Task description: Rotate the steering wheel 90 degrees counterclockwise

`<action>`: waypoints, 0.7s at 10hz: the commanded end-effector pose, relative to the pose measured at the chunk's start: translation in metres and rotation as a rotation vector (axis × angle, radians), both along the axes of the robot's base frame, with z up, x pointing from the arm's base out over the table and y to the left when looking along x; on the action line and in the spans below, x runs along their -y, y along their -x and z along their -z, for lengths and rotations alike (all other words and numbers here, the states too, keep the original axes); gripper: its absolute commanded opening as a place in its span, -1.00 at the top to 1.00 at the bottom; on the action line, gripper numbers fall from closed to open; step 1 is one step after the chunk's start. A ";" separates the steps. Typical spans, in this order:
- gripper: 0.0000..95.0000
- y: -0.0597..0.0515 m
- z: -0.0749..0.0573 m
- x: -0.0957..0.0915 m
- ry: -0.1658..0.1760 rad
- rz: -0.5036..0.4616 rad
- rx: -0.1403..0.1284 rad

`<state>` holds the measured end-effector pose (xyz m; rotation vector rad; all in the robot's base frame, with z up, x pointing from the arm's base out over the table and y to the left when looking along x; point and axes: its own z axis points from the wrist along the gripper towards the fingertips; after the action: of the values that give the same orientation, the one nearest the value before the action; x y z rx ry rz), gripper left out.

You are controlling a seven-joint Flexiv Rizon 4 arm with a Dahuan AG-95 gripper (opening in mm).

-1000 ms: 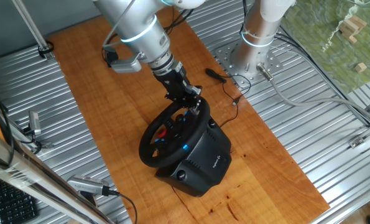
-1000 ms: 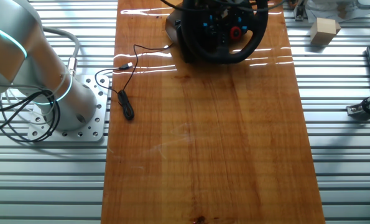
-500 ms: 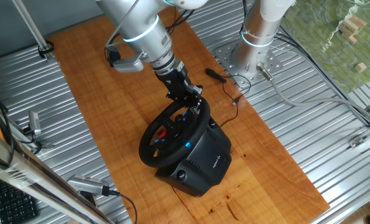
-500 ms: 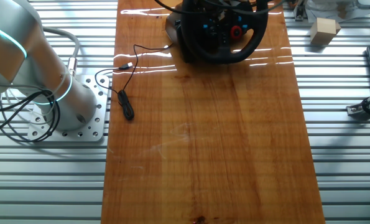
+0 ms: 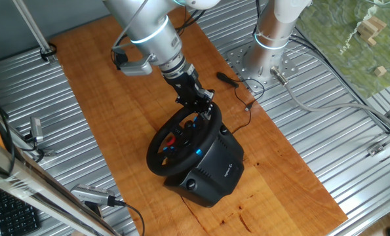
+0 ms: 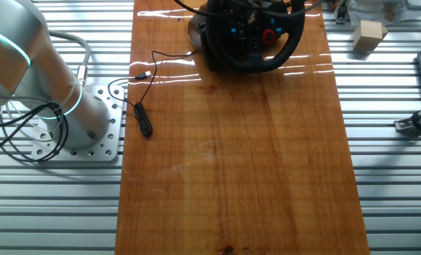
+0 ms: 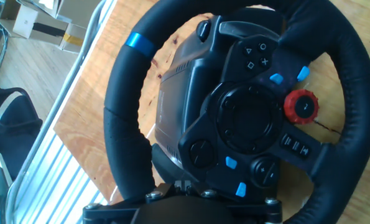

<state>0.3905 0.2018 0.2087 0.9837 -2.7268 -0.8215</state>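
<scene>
Hand-view and one fixed view: wheel's blue stripe (image 7: pixel 137 43) (rim)

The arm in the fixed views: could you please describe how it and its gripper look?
The arm is silver-grey and cylindrical, with a glowing teal ring at a joint. A small black box sits on its wrist. The gripper is black and slim. Its base is a perforated metal plate with black cables.

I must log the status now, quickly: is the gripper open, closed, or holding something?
Gripper: closed on the rim of the steering wheel; the jaws themselves are mostly hidden in the hand view.
</scene>
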 end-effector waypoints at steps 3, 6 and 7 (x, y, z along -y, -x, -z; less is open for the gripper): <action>1.00 0.004 0.001 0.003 0.027 -0.011 -0.001; 1.00 0.008 0.005 0.008 0.030 -0.018 0.003; 1.00 0.009 0.005 0.009 0.031 -0.024 0.006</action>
<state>0.3824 0.1931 0.2023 1.0123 -2.7222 -0.7709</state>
